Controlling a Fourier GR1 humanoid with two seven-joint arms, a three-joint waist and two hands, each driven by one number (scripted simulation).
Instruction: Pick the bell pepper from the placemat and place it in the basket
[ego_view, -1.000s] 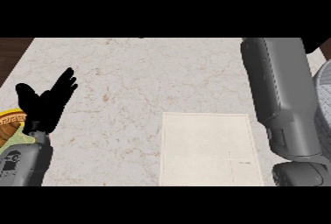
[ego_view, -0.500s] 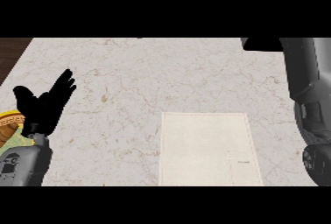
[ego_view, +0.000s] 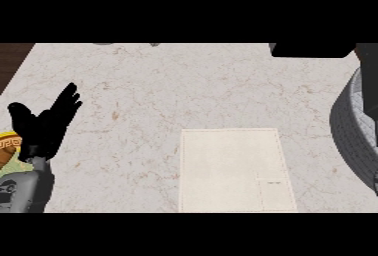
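Note:
A cream placemat (ego_view: 236, 170) lies on the marble counter (ego_view: 184, 90) at the lower middle, with nothing on it. No bell pepper shows in the head view. My left hand (ego_view: 46, 127) rests open at the left, fingers pointing up and to the right. The basket (ego_view: 358, 135) fills the right edge as a grey curved bulk. A black object on the counter is cut off by the top right edge, and whether my right hand holds anything is hidden.
A plate (ego_view: 7, 145) with a yellow patterned rim peeks in at the left edge, partly behind my left hand. Dark wood floor (ego_view: 11, 60) shows past the counter's upper left corner. Two small grey things (ego_view: 103, 44) touch the top edge.
My right forearm has swung from beside the placemat out of the view. The left hand has stayed where it was.

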